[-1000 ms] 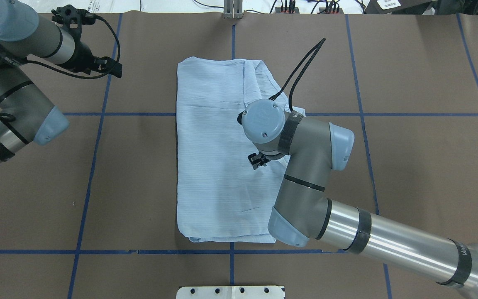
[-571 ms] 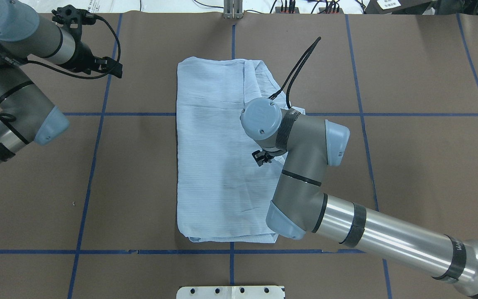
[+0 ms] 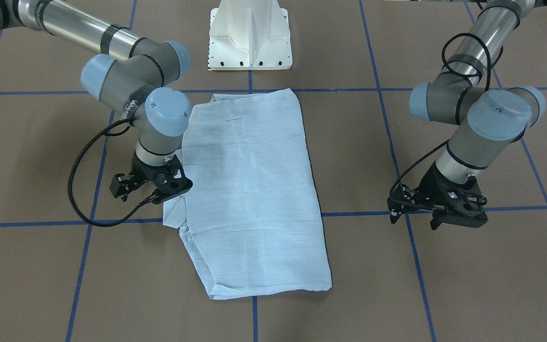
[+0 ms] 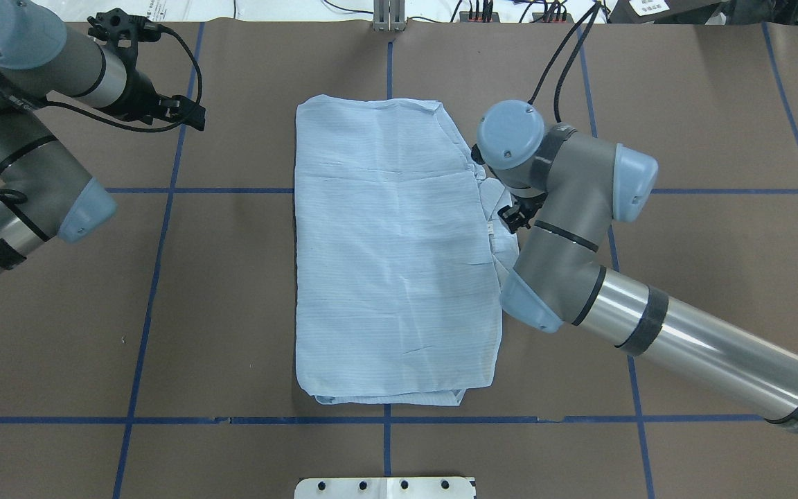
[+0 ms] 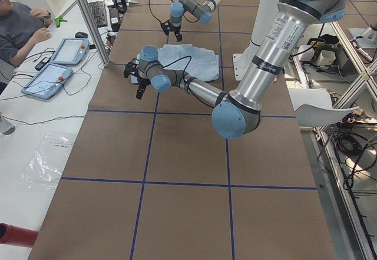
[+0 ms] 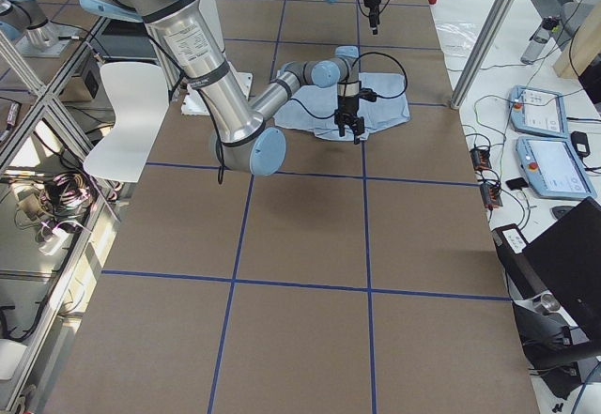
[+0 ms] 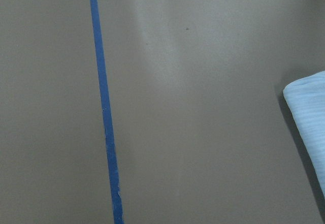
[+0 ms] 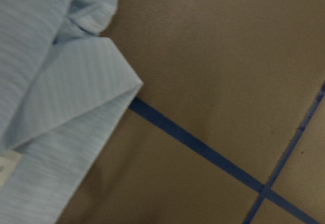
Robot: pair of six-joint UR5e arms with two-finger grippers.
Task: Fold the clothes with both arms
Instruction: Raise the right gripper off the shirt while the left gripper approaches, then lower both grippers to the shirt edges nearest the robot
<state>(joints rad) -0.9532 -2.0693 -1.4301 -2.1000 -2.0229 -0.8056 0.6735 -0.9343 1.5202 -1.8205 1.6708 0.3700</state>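
While my left gripper (image 4: 188,116) is hanging over bare table (image 4: 246,277) well clear of the cloth, the shirt (image 4: 392,263) is lying flat mid-table as a long folded rectangle. My right gripper (image 4: 518,213) is now hovering at its right edge by the collar (image 8: 96,92), having swung off the middle within the last second. Both grippers are open. I am reading that as the side fold being laid, and I judge the crosswise fold is coming next.
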